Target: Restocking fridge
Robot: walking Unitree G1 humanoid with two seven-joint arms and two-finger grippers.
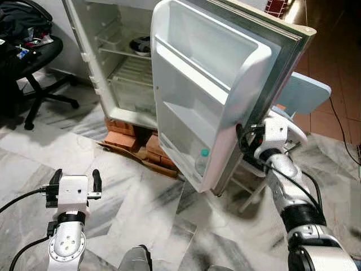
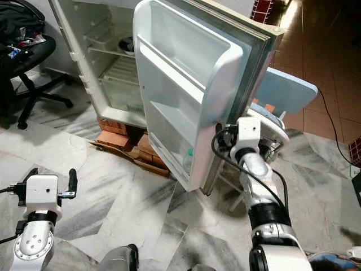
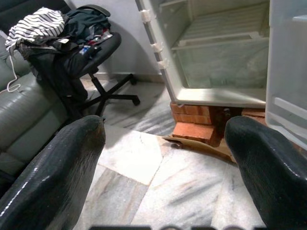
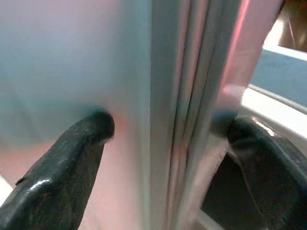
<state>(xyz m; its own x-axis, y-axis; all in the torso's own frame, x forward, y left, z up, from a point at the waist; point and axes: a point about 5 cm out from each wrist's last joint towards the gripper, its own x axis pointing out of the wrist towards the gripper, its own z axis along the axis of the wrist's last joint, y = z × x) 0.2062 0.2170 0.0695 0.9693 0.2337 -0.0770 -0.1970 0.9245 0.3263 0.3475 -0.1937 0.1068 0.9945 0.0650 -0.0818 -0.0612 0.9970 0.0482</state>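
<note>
Black fingers of our right gripper (image 4: 163,143) are straddling the fridge door (image 1: 214,96) edge, spread, one finger each side. We are seeing one bottle (image 1: 202,162) in the door's lowest shelf, just beside. Our left gripper (image 1: 75,180) is hovering open over the marble floor (image 1: 146,197).

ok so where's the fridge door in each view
Left eye view: fridge door, open, centre.
Right eye view: just left of centre.
Left wrist view: a white strip at the frame's edge.
Right wrist view: its edge, close up, mid-frame.
Shared landmark: bricks under the fridge, in both eye views and the left wrist view.
</note>
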